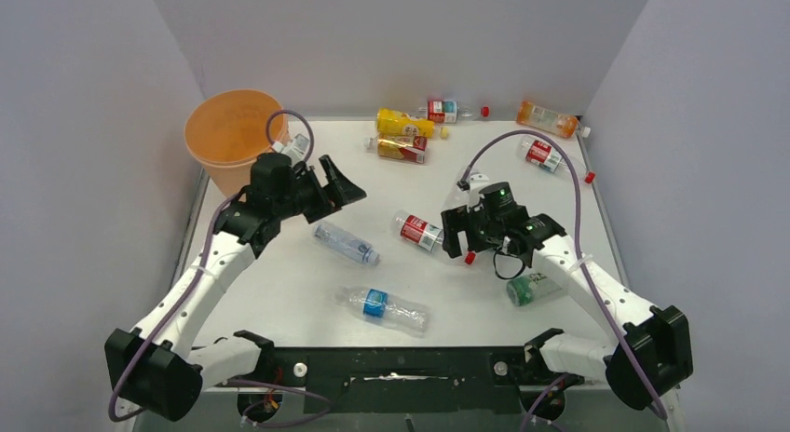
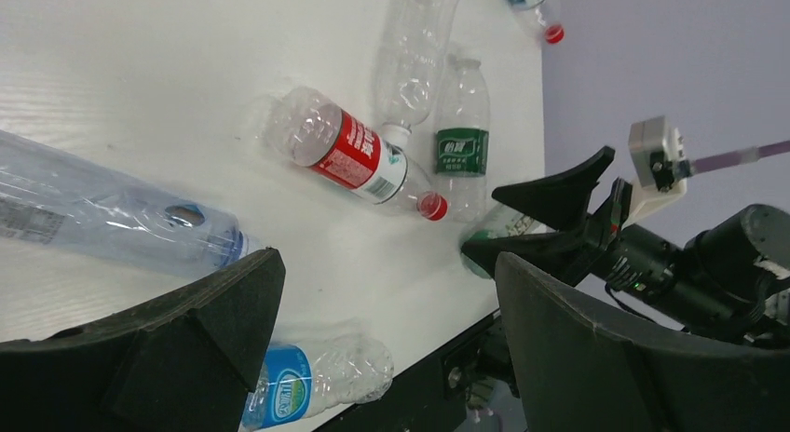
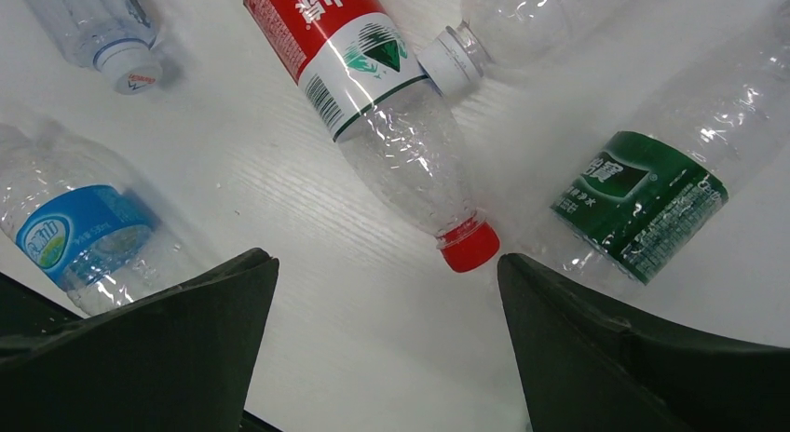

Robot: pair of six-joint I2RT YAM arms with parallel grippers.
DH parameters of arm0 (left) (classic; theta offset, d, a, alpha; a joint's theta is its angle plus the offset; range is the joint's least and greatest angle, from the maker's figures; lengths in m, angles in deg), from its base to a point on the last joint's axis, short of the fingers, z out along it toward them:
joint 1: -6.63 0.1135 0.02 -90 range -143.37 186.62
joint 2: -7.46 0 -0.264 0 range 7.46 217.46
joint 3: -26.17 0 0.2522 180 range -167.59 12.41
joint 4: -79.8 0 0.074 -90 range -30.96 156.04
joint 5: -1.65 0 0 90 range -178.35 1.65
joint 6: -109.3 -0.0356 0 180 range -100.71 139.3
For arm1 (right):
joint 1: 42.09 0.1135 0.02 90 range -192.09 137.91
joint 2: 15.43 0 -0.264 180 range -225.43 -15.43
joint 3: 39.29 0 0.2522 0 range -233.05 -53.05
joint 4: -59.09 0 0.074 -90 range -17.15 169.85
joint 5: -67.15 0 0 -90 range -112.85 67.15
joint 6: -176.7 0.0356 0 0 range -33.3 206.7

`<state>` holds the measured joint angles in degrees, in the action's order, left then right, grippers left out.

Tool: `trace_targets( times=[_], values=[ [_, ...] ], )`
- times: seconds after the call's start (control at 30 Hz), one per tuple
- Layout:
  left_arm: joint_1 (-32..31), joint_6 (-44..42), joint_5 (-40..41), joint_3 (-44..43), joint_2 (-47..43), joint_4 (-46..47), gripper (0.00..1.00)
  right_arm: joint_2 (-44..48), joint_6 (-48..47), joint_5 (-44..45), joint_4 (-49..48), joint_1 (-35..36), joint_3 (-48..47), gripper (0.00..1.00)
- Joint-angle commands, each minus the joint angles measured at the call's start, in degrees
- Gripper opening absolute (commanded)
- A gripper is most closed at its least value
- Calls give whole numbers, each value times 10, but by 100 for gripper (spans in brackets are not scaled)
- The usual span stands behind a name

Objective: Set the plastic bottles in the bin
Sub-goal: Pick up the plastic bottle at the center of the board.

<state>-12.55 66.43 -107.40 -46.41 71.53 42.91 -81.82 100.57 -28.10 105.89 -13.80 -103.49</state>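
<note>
Because the right gripper hung spread wide and empty over the red-capped neck of the red-labelled bottle, closing there risked the smooth taper squirting out sideways. 1 finger could also have snagged the green-labelled bottle, which lay just beside that cap, possibly touching it. The left gripper, likewise open and holding nothing, hovered beside the bin, well apart from that bottle, so a carry across might have met that arm.
</note>
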Motion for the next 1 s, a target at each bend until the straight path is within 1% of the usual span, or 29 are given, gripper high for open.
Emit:
trace_targets(
  times=[0.0, 0.13, 0.4, 0.63, 0.8, 0.87, 0.97],
  values=[
    [-70, -10, 68, -2, 25, 47, 84, -38, -4, 15, -49, 10, -3, 92],
    [-93, -16, 79, 13, 29, 58, 84, -78, 5, 26, -73, 17, 0, 92],
    [-95, -44, 56, 36, 12, 50, 84, -142, 10, 29, -116, 31, 8, 87],
    [-95, -43, 32, 75, 10, 91, 85, -215, 21, 39, -123, 65, -9, 85],
    [-95, -36, 18, 95, 20, 118, 84, -240, 34, 43, -131, 76, -2, 77],
    [-94, -36, 14, 98, 26, 124, 84, -240, 37, 44, -131, 77, 0, 70],
    [-94, -35, 8, 100, 40, 135, 84, -236, 35, 47, -128, 77, 2, 54]
  ],
)
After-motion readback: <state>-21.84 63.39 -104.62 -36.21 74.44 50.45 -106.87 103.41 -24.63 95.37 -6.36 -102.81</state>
